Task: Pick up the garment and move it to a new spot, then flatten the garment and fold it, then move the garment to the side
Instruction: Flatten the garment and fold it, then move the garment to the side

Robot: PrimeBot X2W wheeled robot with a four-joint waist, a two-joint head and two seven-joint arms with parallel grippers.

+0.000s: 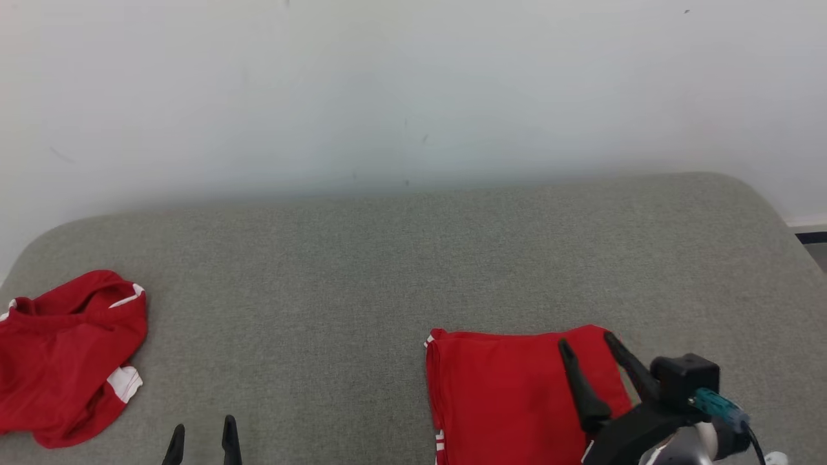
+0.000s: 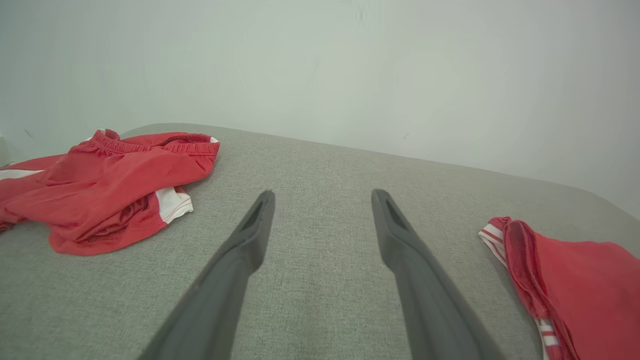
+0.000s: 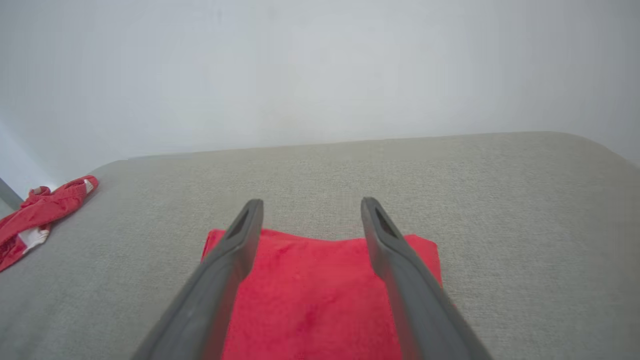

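Folded garment [image 1: 504,394] lies as a neat red rectangle at the near right of the grey padded surface [image 1: 387,258] in the head view, with its white-striped edge turned toward the middle. The right gripper [image 1: 586,341] hangs over its far right corner with fingers spread, holding nothing. That fits a piece already folded and set aside, so I judge the task close to done. The left gripper [image 1: 203,426] shows at the lower left, fingers apart over bare fabric. A second, crumpled garment [image 1: 64,361] sits well apart at the far left, probably parked there to keep the working space free.

From the left wrist view, the left gripper [image 2: 324,195] points along the surface with its fingers wide and empty. The crumpled garment [image 2: 115,185] bunches to one side, waistband uppermost, and the folded garment [image 2: 575,285] shows its layered edge at the other side.

From the right wrist view, the right gripper [image 3: 311,202] is spread above the folded garment [image 3: 310,300], its tips near the cloth's far edge. Whether they touch the cloth I cannot tell. The cloth lies flat and square, so it should stay put if the arm lifts straight up
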